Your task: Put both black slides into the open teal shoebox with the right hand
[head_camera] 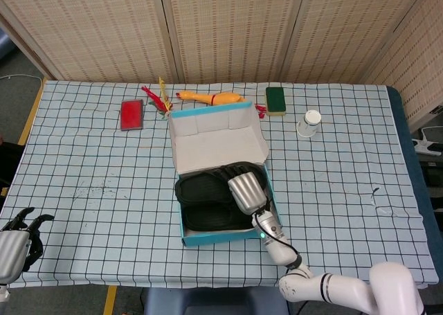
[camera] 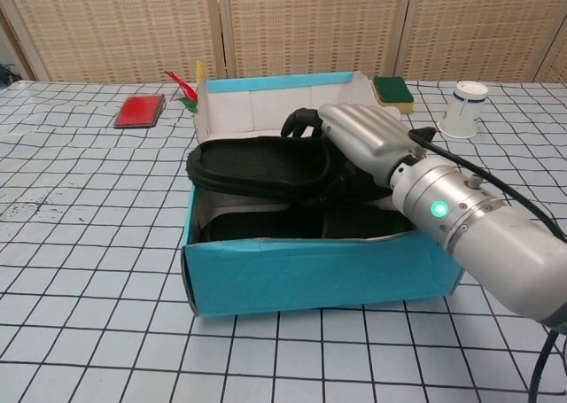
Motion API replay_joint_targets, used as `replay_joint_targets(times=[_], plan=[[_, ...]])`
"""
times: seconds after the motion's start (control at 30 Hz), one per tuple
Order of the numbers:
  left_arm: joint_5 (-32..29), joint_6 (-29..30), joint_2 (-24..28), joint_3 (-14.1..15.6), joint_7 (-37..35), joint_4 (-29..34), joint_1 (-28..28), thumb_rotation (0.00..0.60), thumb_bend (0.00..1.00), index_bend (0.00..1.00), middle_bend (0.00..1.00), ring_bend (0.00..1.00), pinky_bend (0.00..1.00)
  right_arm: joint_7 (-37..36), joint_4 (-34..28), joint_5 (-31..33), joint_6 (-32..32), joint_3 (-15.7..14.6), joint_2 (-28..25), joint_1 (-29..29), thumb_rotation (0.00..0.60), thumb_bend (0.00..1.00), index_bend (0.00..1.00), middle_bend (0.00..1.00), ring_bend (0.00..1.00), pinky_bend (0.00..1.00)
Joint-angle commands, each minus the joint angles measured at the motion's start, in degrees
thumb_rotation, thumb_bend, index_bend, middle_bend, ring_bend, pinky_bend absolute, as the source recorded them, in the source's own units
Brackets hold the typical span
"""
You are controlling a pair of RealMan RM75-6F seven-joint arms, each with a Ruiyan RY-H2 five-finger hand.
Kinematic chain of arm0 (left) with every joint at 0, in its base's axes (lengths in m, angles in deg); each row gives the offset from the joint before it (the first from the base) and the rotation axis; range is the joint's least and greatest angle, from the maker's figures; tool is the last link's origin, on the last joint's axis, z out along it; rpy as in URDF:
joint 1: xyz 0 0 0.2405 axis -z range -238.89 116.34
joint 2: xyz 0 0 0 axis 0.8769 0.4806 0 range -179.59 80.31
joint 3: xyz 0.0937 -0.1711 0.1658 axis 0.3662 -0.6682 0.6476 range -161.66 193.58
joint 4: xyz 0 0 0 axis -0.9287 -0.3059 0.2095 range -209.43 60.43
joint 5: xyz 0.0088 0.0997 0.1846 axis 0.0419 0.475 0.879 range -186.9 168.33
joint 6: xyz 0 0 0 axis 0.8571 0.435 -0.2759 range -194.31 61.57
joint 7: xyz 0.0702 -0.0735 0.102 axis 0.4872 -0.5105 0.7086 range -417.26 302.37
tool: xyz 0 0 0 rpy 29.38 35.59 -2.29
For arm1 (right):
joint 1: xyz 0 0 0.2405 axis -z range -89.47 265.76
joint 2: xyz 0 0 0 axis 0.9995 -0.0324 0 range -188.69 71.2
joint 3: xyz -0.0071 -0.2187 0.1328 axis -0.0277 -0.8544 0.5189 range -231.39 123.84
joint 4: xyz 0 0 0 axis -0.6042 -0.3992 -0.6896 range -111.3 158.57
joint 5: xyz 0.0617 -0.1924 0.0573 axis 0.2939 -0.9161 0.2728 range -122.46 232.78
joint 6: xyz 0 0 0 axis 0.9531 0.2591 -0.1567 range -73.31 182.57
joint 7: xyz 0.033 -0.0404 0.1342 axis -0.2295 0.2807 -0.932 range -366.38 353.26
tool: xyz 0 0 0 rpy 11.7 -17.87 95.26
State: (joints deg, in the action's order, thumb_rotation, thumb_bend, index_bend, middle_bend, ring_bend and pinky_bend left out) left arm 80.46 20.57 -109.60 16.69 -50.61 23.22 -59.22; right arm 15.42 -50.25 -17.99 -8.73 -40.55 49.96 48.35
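Note:
The open teal shoebox [head_camera: 221,237] [camera: 310,275] stands mid-table with its white-lined lid [head_camera: 216,136] raised at the back. One black slide [head_camera: 211,218] [camera: 266,228] lies flat on the box floor. My right hand [head_camera: 248,190] [camera: 363,142] grips the second black slide [head_camera: 202,188] [camera: 257,168] by its strap end, holding it inside the box just above the first one, roughly level. My left hand [head_camera: 15,242] hovers over the table's front left corner, fingers apart, holding nothing.
Behind the box lie a rubber chicken [head_camera: 211,98], a red feathered toy [head_camera: 156,99], a red flat block [head_camera: 131,114] [camera: 140,111], a green sponge [head_camera: 276,100] [camera: 392,89] and a white cup [head_camera: 309,123] [camera: 464,108]. A blue-checked cloth [head_camera: 90,169] covers the table.

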Motion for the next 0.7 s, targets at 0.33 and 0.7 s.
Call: replay_joint_targets(times=[0.33, 0.7], plan=[[-0.08, 0.04, 0.02, -0.07, -0.15, -0.07, 0.0, 0.6, 0.64, 0.3, 0.12, 0.14, 0.37, 10.06, -3.82, 8.8, 4.56, -0.08, -2.12, -0.45, 0.6, 0.19, 0.67, 0.63, 0.55, 0.58], [-0.01, 0.09, -0.02, -0.06, -0.09, -0.12, -0.02, 0.6, 0.64, 0.3, 0.12, 0.14, 0.37, 25.66, -4.62, 15.29, -2.02, -0.43, -0.38, -1.17, 0.6, 0.19, 0.66, 0.63, 0.54, 0.58]])
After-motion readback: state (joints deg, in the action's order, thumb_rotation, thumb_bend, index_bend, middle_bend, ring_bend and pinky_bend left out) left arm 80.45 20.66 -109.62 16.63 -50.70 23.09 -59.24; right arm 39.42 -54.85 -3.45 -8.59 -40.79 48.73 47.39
